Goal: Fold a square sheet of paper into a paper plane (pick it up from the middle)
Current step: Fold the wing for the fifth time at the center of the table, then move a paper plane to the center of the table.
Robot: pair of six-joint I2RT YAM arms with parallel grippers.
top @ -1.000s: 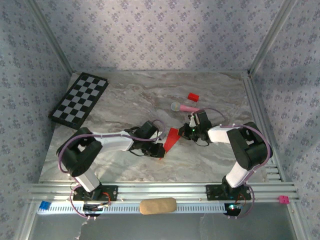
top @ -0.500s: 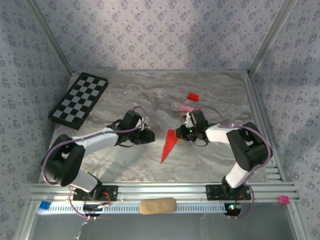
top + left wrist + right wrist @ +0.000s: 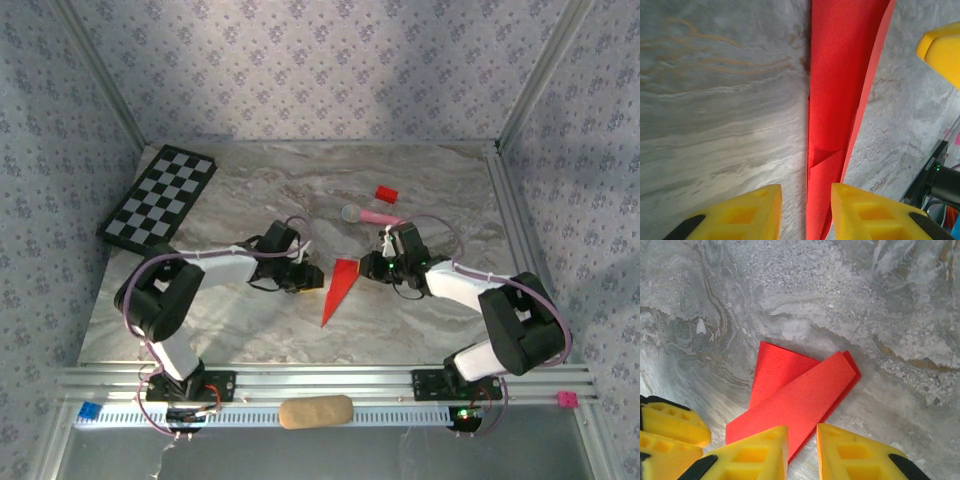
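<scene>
Overhead view, items left to right.

1. Small blue block (image 3: 90,410): lower left, on the metal rail in front of the table.
2. Checkerboard (image 3: 160,198): upper left of the marble table (image 3: 240,330), lying flat and set at an angle, well apart from everything else.
3. Left gripper (image 3: 312,280): centre of frame, low over the table, just left of the plane's wide end. In its wrist view the yellow fingers (image 3: 750,210) stand a narrow gap apart at the bottom edge. Bare marble and the red paper both show through the gap, and nothing is clamped.
4. Tan oblong pad (image 3: 315,411): bottom centre, on the rail.
5. Paper plane (image 3: 338,290): centre of frame, flat on the marble between the two grippers. It is slim and bright red, with the wide end toward the upper right and the sharp tip toward the lower left. The right wrist view shows folded layers overlapping at the wide end.
6. Pink stick with a grey round head (image 3: 368,214): just above centre, lying flat, head to the left.
7. Right gripper (image 3: 368,266): just right of the plane's wide end, low over the table. In its wrist view the fingers (image 3: 750,455) are parted by a narrow slit above the paper's edge, with no grip on it.
8. Small red block (image 3: 386,194): above the stick, near it.
9. Small pink block (image 3: 567,399): lower right, on the rail.
</scene>
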